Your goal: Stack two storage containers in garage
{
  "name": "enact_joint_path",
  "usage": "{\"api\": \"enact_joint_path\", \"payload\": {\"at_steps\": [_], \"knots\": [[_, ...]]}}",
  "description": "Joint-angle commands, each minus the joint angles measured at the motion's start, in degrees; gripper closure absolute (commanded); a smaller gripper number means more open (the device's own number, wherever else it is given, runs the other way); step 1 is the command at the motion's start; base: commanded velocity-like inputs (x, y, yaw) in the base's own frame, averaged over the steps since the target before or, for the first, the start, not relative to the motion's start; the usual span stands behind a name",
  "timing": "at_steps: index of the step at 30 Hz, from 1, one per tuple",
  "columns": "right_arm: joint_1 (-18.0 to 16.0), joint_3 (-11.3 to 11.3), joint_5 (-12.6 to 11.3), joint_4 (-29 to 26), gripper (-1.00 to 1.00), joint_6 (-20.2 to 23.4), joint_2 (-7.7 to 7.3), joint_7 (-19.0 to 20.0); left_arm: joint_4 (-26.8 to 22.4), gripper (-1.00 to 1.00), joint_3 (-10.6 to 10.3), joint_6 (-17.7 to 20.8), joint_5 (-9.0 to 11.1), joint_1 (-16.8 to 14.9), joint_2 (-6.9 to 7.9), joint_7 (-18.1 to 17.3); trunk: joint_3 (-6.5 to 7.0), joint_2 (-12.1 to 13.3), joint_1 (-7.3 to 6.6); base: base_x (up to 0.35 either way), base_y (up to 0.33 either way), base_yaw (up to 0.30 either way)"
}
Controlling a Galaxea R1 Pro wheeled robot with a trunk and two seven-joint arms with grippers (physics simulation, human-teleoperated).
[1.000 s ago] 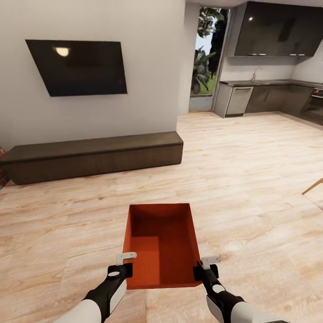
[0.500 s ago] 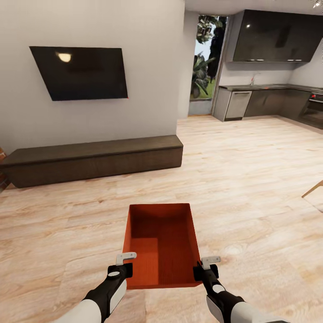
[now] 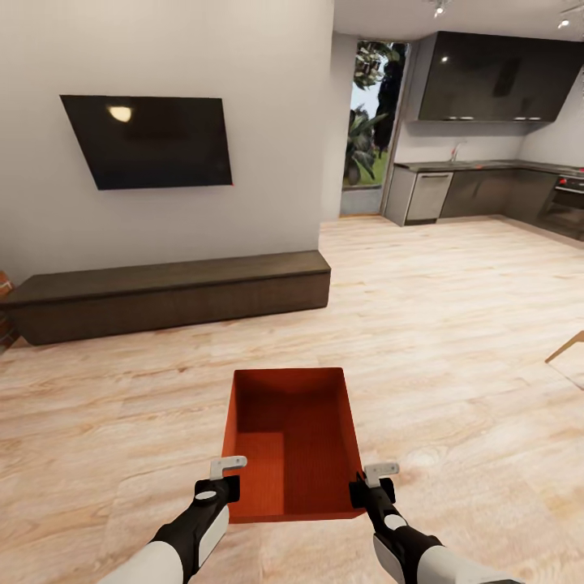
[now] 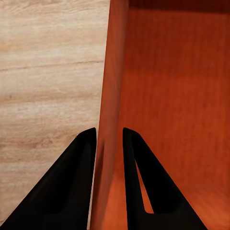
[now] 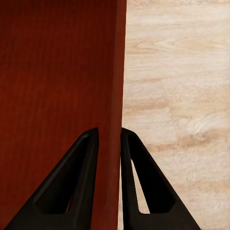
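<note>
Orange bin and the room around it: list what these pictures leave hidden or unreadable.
- Underside of the orange bin: head view, hidden by its own walls and floor.
- Bin's near wall, outer face: head view, almost edge-on to the camera.
- Bin's far end: both wrist views, cut off by the picture edge.
- Wooden piece at the head view's right edge: cut off, so unidentifiable.
- Brick patch: cut off by the left edge.
- Items on the kitchen counter: too small.

Pale wood-plank floor runs through to an open kitchen with dark grey cabinets and a counter. A black TV hangs on the plain white wall above a long low dark-brown cabinet. A tall window shows green plants.
</note>
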Motion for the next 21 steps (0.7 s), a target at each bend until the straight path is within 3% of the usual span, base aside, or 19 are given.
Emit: {"api": "enact_joint_path", "payload": {"at_steps": [1, 21], "knots": [[-0.1, -1.7, -0.6, 0.0, 1.00, -0.3, -0.02, -1.3, -0.1, 1.00, 0.6, 0.3, -0.2, 0.0, 0.33, 0.9, 0.05, 0.0, 0.00, 0.000, 0.000, 0.000], [-0.1, -1.7, -0.6, 0.0, 1.00, -0.3, -0.02, -1.3, -0.1, 1.00, 0.6, 0.3, -0.2, 0.0, 0.31, 0.9, 1.89, 0.0, 0.00, 0.000, 0.000, 0.000]]}}
